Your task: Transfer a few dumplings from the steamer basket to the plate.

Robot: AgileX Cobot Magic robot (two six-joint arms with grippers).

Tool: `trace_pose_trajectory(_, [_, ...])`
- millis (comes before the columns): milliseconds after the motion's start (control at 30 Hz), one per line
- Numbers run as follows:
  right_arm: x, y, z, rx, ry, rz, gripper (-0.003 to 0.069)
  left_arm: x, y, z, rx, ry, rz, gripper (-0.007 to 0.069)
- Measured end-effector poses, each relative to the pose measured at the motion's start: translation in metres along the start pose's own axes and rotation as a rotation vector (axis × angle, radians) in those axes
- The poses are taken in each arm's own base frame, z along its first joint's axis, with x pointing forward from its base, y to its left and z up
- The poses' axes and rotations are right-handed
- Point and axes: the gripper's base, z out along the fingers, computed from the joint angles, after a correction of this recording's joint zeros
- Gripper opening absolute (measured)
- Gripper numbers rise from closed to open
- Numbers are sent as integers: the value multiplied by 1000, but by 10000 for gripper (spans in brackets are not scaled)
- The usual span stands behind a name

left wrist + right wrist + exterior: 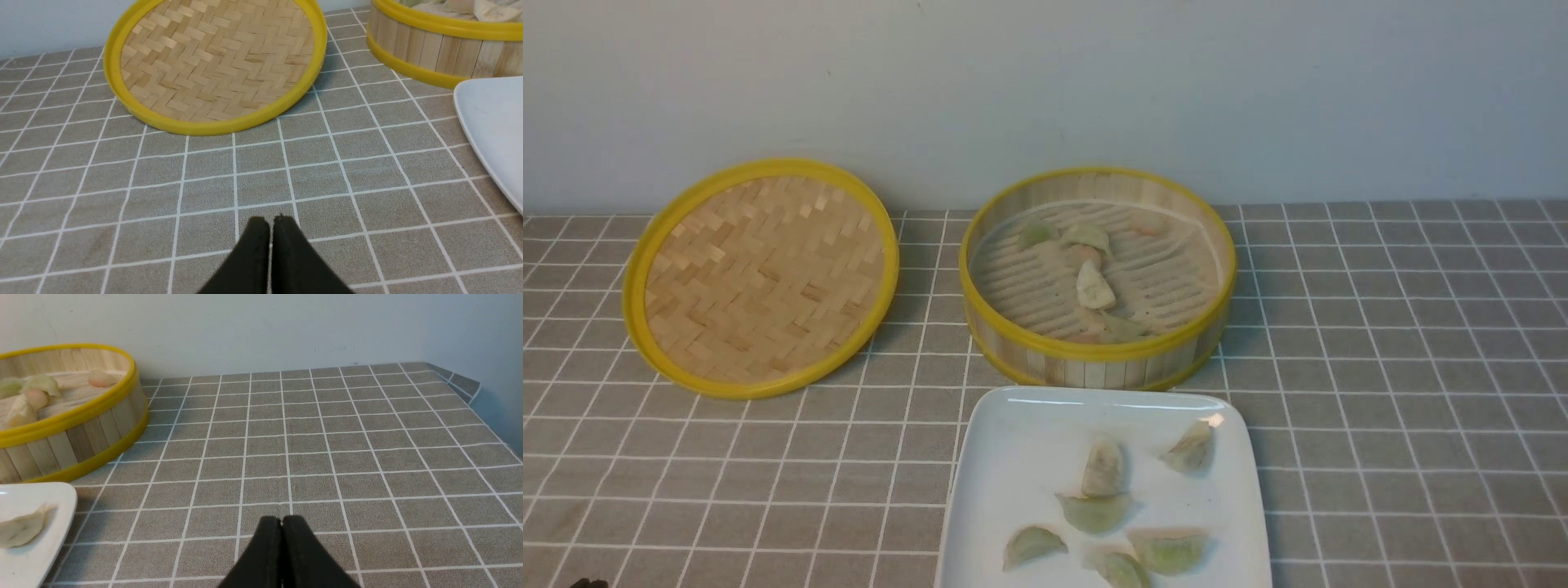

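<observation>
Dumplings (1094, 514) already lie on the plate (1013, 457), six of them as far as you can count in the front view, clustered toward its near and right part, pale green and cream. You will see the plate at the near middle of the desk (1380, 367), its far edge just in front of the steamer basket (1094, 359), close to it but whether they touch you cannot tell. More dumplings (1094, 286) sit on the slatted floor of that basket, mostly toward its middle and far side, with one or two by the near wall. To the left of the basket, apart from it, the woven bamboo lid (760, 278) rests tilted, its far edge raised toward the wall (1045, 82). Your left gripper (271, 222) has its fingers (255, 245) pressed together with nothing between them, hanging low over bare checked cloth, the lid ahead of it and the plate's corner off to one side. Your right gripper (282, 520) is likewise closed tight and empty, its fingers (300, 547) over the cloth to the right of plate and basket, well apart from both.
</observation>
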Motion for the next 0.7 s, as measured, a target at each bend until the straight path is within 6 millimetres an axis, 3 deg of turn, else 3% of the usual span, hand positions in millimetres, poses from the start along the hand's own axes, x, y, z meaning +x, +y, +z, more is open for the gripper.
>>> trace_pose_trajectory(700, [0, 0, 0, 0, 0, 8, -15, 0, 0, 0, 0, 0, 0, -5])
